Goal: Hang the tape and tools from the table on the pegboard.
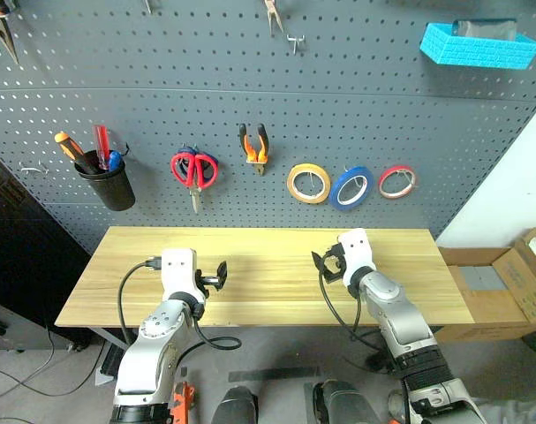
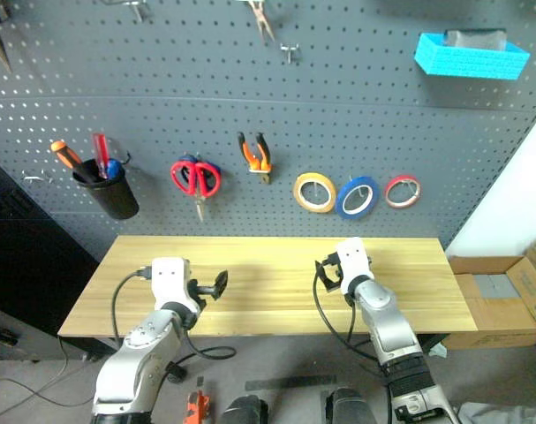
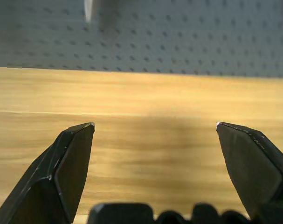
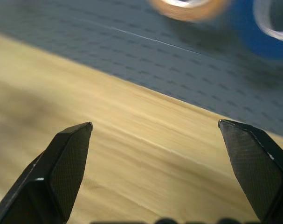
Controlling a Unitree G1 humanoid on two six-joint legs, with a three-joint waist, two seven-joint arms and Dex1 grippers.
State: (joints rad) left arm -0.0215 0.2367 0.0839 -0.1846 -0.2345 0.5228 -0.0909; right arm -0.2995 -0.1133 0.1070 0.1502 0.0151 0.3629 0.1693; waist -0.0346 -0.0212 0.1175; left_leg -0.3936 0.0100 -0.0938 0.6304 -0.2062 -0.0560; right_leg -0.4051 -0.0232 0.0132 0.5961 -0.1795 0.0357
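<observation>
blue tape (image 1: 351,187), red scissors (image 1: 194,170), pliers (image 1: 254,147) hang on pegboard (image 1: 250,97); screwdriver (image 1: 71,148) in black cup (image 1: 109,185) | counter (image 1: 268,305) bare | left gripper (image 1: 220,276), right gripper (image 1: 320,263) released above counter's middle | tape looks light, stiff: hold by rim; tools rigid: hold by handles

I see a blue basket (image 1: 479,44) upper right, a yellow tape roll (image 1: 308,183) and red tape roll (image 1: 397,181) mid-frame, a black cup (image 1: 108,184) left, cardboard boxes (image 1: 506,287) lower right.
</observation>
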